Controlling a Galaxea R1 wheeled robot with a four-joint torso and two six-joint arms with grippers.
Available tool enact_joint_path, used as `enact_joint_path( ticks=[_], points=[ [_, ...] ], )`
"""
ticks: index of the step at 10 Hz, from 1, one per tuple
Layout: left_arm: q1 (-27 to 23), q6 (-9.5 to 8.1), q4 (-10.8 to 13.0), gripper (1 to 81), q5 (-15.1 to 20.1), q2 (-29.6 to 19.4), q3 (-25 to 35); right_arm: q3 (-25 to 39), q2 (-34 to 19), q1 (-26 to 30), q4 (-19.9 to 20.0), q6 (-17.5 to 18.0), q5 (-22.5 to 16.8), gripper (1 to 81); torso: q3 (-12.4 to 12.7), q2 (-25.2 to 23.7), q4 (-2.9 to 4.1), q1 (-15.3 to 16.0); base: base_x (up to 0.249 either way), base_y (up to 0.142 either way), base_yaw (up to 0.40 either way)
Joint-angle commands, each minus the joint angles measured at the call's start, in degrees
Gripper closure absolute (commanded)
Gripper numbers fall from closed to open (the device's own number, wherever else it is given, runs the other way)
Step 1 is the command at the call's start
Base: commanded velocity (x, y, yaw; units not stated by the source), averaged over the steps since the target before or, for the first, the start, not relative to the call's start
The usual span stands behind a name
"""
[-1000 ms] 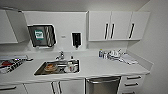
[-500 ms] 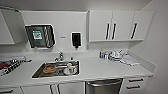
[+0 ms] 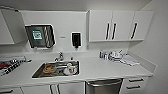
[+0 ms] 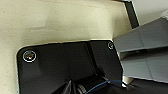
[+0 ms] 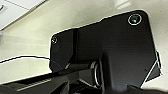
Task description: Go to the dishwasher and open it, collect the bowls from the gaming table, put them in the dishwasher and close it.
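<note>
The dishwasher sits under the white worktop, low in the head view and right of centre. Its brushed-steel front is shut and partly cut off by the picture's lower edge. The bowls and the gaming table are out of view. The wrist views look down on pale floor and the robot's own dark plate.
A steel sink with dishes in it lies left of the dishwasher. White drawers adjoin it on the right, close to a side wall. Bottles and cloths clutter the right of the worktop. Wall cabinets hang above.
The whole head view has shifted only slightly, so the camera has moved a little. Nothing on the worktop has moved.
</note>
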Motion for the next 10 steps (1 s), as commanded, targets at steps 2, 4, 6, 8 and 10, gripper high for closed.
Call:
enact_joint_path(
  ticks=[2,4,6,8,10],
  points=[
    [-3.53,-2.84,2.57,1.0,3.92,-1.26,1.2,1.3,-1.68,2.84,0.25,-0.07,-2.92,1.0,0.0,0.0,-0.02,0.0,0.0,0.0,0.0],
    [-3.35,-2.84,2.57,1.0,3.92,-1.44,1.2,2.96,-2.65,2.84,0.25,0.02,-3.01,1.0,0.0,0.0,0.0,0.0,0.0,0.0,0.0],
    [-2.91,-2.84,2.57,1.0,4.01,-1.88,1.38,5.79,-4.32,2.84,0.51,0.11,-3.09,1.0,0.0,0.0,0.0,0.0,0.0,0.0,0.0],
    [-2.73,-2.84,2.57,1.0,4.61,-3.53,3.82,9.99,-7.12,2.93,0.78,0.28,-3.35,1.0,0.0,0.0,0.0,0.0,0.0,0.0,0.0],
    [-2.65,-2.84,2.57,1.0,4.97,-5.39,7.18,12.9,-9.07,2.93,0.78,0.37,-3.45,1.0,0.0,0.0,-0.02,0.0,0.0,0.0,0.0]
  ],
)
